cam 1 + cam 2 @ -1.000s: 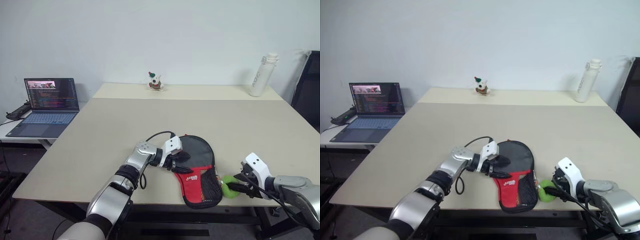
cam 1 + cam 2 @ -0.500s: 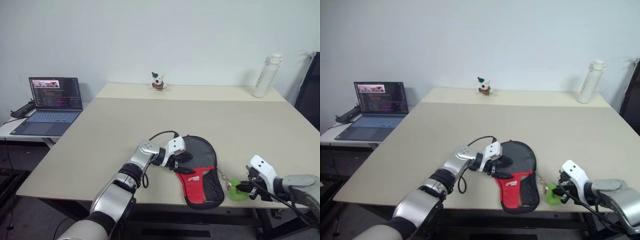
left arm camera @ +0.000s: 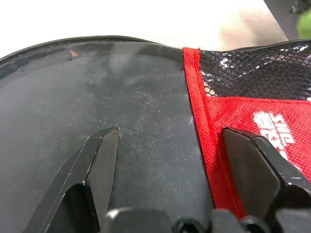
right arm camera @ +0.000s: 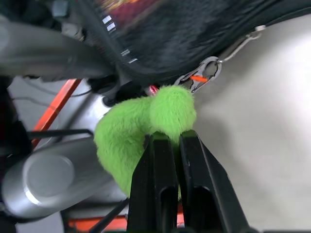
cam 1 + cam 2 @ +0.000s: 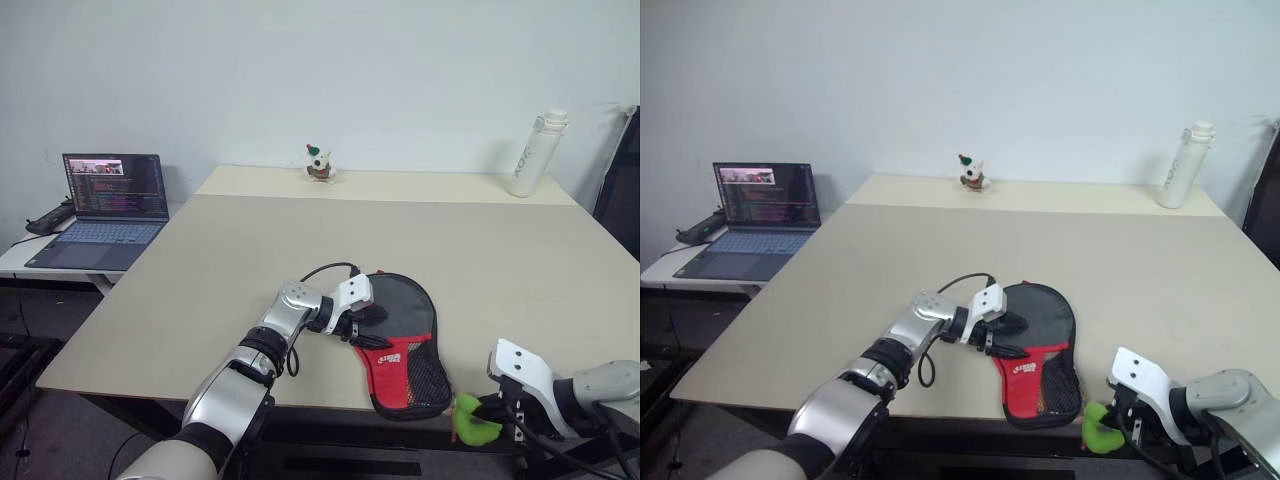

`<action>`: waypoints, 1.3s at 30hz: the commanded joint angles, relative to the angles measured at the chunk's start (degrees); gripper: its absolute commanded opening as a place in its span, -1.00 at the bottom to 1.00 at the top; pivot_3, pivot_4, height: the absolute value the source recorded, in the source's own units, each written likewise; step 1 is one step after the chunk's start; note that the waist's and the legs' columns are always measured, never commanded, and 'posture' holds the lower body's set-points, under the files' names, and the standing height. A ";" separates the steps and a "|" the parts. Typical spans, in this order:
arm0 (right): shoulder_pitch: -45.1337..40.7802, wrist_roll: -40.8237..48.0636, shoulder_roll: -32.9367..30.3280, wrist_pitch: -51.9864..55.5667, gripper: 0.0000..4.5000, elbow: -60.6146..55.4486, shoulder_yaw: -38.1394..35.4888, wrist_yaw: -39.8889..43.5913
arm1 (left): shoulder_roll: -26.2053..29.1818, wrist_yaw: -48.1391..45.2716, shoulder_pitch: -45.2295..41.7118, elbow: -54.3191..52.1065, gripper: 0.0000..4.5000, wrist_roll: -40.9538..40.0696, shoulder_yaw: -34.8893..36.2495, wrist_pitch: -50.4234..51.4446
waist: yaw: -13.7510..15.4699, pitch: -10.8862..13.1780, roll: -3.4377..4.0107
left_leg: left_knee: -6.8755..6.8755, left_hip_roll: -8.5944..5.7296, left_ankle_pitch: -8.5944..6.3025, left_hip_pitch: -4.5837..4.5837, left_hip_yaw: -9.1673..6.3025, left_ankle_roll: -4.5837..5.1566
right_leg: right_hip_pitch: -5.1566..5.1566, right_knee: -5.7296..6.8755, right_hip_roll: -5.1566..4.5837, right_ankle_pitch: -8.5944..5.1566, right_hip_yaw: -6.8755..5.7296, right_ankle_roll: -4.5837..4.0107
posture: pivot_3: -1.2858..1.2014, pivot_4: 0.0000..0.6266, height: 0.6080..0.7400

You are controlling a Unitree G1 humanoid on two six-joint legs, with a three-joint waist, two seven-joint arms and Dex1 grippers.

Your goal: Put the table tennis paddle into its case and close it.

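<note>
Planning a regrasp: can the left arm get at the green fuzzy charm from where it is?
Probably not: the green fuzzy charm hangs off the table's near edge beyond the case, already pinched by the right end effector; the left end effector rests on the case.

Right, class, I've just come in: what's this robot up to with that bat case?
The robot is working on a table tennis case lying at the near edge of the table. Its left hand, fingers apart, rests on the case's black upper part. Its right hand is shut on the fuzzy green pom-pom clipped to the case and holds it off the table edge. The paddle itself can't be made out.
</note>
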 commanded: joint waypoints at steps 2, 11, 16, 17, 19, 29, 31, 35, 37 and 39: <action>2.79 2.36 -2.76 -1.16 -1.00 -5.65 -1.34 4.05 | -0.44 0.38 0.56 1.46 0.63 2.58 -1.05 0.32 | 0.01 0.00 0.00 | 0.00 0.01 0.00 0.05 -0.01 0.00 | 0.06 -0.02 0.00 0.00 -0.02 0.00 | 0.03 -0.52 1.00; 4.65 6.35 -2.93 -0.35 -1.00 -13.28 0.31 5.64 | -0.64 0.37 0.56 1.61 0.63 2.78 -1.25 0.19 | 0.01 -0.01 -0.01 | 0.01 0.01 -0.01 0.13 -0.07 -0.01 | 0.20 -0.07 -0.02 -0.01 -0.08 0.01 | 0.03 -0.52 1.00; 3.43 7.28 -1.79 0.48 -1.00 -15.16 3.61 4.47 | -0.81 0.61 0.55 1.60 0.63 2.84 -1.24 0.15 | 0.01 -0.01 -0.02 | 0.02 0.01 -0.01 0.14 -0.07 -0.02 | 0.21 -0.07 -0.02 -0.01 -0.08 0.01 | 0.03 -0.52 1.00; 2.59 7.42 -1.43 0.85 -1.00 -15.07 4.14 4.26 | -0.83 0.59 0.56 1.57 0.63 2.84 -1.22 0.16 | 0.00 -0.02 -0.02 | 0.02 0.01 -0.01 0.14 -0.07 -0.02 | 0.21 -0.07 -0.02 -0.01 -0.08 0.01 | 0.03 -0.52 1.00; 0.34 6.68 -0.95 0.97 -1.00 -13.82 5.29 3.84 | -0.91 0.57 0.60 1.52 0.63 2.86 -1.15 0.17 | 0.01 -0.02 -0.03 | 0.02 0.01 -0.01 0.16 -0.08 -0.02 | 0.23 -0.07 -0.03 -0.01 -0.08 0.01 | 0.03 -0.52 1.00; -7.81 12.71 0.76 4.79 -0.06 -8.34 3.00 4.81 | -1.16 0.78 1.05 1.03 0.63 2.62 -0.75 0.30 | 0.08 -0.03 -0.05 | 0.04 0.00 -0.01 0.17 -0.10 -0.01 | 0.27 -0.08 -0.05 -0.01 -0.10 0.01 | 0.03 -0.52 1.00; -8.93 14.54 1.65 5.50 0.24 -7.36 1.59 4.25 | -1.21 0.82 1.18 0.76 0.63 2.38 -0.44 0.36 | 0.07 -0.02 -0.05 | 0.04 0.00 -0.01 0.17 -0.10 -0.01 | 0.27 -0.08 -0.05 -0.01 -0.10 0.01 | 0.03 -0.52 1.00; -11.06 17.07 4.78 6.63 0.38 -5.96 -4.28 -0.35 | 0.62 1.25 1.94 -3.62 0.63 -0.53 2.98 1.25 | 0.06 -0.02 -0.06 | 0.04 0.01 -0.01 0.17 -0.11 -0.01 | 0.27 -0.08 -0.05 0.00 -0.10 0.02 | 0.03 -0.52 1.00; -13.72 14.93 6.51 3.89 0.38 -1.98 -5.73 -2.30 | 3.72 0.64 4.20 -11.15 0.63 -3.88 6.21 4.18 | -0.20 0.00 -0.08 | 0.04 0.02 -0.01 0.16 -0.10 -0.01 | 0.25 -0.07 -0.05 0.00 -0.10 0.02 | 0.03 -0.52 1.00; -15.45 12.94 7.48 1.47 0.38 1.32 -5.80 -3.03 | 6.38 0.00 7.32 -19.26 0.63 -6.17 7.92 8.01 | -0.80 0.03 -0.10 | 0.02 0.06 -0.01 0.15 -0.03 -0.01 | 0.13 0.00 -0.03 0.01 -0.01 0.02 | 0.03 -0.52 1.00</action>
